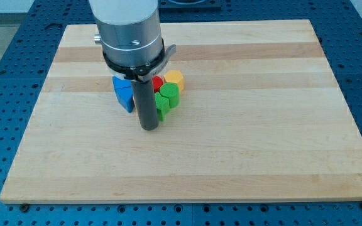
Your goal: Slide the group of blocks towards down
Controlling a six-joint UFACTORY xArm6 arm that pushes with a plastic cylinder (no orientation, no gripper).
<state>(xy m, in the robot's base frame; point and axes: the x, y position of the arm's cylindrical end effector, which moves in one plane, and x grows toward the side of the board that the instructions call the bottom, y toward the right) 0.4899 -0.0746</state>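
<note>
The blocks sit bunched together on the wooden surface [244, 157], toward the view's upper left of centre: a blue triangular block [124, 94] on the view's left, a red block [158, 82] mostly hidden behind the rod, a yellow block [175, 79] at the view's upper right of the bunch, and a green block [167, 96] just below it, the last three touching or very nearly so; my tip [149, 128] rests on the surface at the lower edge of the bunch, between the blue block and the green one and just beside both; there is no end effector that opens or closes here, only the straight rod, so nothing is clamped. By my judgement the push downward has not properly taken hold, since the tip stands on the side the blocks are meant to travel toward; the next move calls for carrying the tip around the bunch to its top side, without knocking the blue block sideways, then sweeping toward the view's bottom; the bunch is wider than the rod, so a single central push may let the outer blocks slip off to either side.
</note>
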